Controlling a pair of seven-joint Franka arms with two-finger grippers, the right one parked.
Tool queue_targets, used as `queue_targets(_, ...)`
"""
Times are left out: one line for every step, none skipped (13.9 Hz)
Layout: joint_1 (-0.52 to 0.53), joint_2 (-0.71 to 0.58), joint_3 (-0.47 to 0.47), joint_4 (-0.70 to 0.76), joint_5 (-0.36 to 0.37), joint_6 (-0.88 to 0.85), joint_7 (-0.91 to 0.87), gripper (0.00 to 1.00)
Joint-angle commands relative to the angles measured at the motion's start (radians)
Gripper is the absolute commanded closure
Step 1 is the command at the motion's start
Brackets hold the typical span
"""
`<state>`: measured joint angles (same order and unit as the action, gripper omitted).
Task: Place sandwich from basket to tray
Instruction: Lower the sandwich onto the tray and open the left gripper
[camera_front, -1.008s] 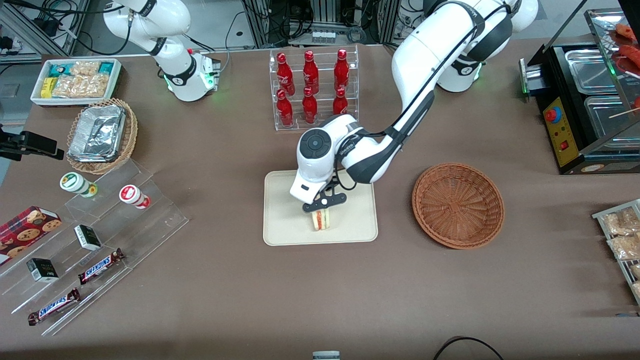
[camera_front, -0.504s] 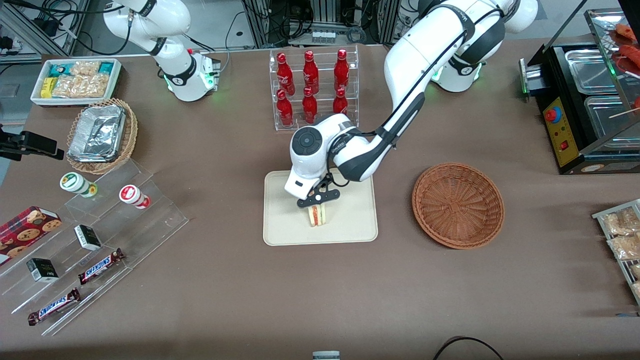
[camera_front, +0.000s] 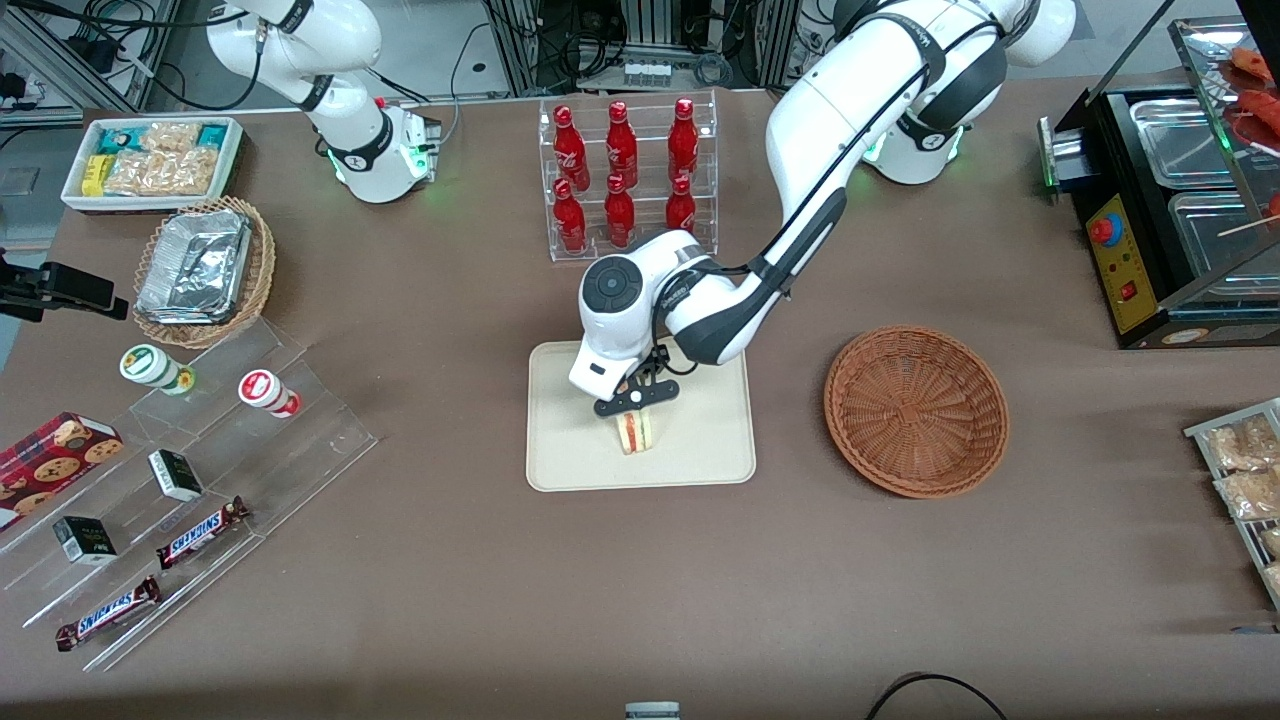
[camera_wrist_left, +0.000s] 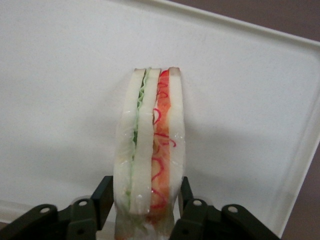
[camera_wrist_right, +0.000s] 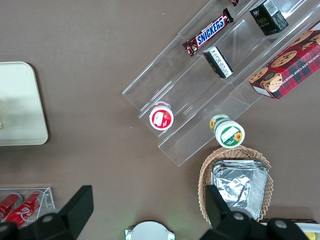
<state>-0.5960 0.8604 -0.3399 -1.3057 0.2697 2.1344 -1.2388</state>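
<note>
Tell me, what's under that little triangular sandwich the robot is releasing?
The flat cream-beige rectangular tray lies under the pale triangular sandwich. The left arm's hand is opening around it. The sandwich's bottom edge touches the tray.

"SNICKERS" on two chocolate bars (camera_front: 203, 532) (camera_front: 108, 613) on the clear stepped stand (camera_front: 300, 450), other print likely illegible

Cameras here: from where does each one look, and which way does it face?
Front view: high, facing both arms; shows gripper releasing sandwich onto tray, basket empty.
Left wrist view: looks along the gripper, jaws opening around the sandwich.
Right wrist view: looks down at Snickers bar; parked fingers show.
Shared: tray.
</note>
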Motion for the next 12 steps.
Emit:
queue_targets(-0.014, -0.059, 0.016, 0.014, 0.019, -0.062, -0.022, 0.00)
queue_targets(-0.008, -0.088, 0.016, 0.016, 0.017, -0.088, -0.016, 0.00)
queue_targets(-0.005, -0.116, 0.016, 0.022, 0.016, -0.108, -0.013, 0.00)
queue_targets(-0.004, -0.144, 0.016, 0.035, 0.014, -0.138, -0.010, 0.00)
queue_targets(-0.002, -0.158, 0.016, 0.051, 0.016, -0.168, -0.008, 0.00)
queue_targets(-0.002, -0.170, 0.016, 0.062, 0.016, -0.188, 0.004, 0.00)
queue_targets(0.021, -0.176, 0.016, 0.062, 0.011, -0.201, 0.024, 0.00)
queue_targets(0.048, -0.185, 0.012, 0.062, 0.005, -0.208, 0.044, 0.00)
queue_targets(0.056, -0.195, 0.013, 0.062, 0.005, -0.220, 0.059, 0.00)
queue_targets(0.061, -0.208, 0.016, 0.057, 0.006, -0.237, 0.074, 0.00)
queue_targets(0.085, -0.222, 0.016, 0.052, 0.006, -0.261, 0.093, 0.00)
queue_targets(0.111, -0.239, 0.015, 0.051, 0.003, -0.296, 0.094, 0.00)
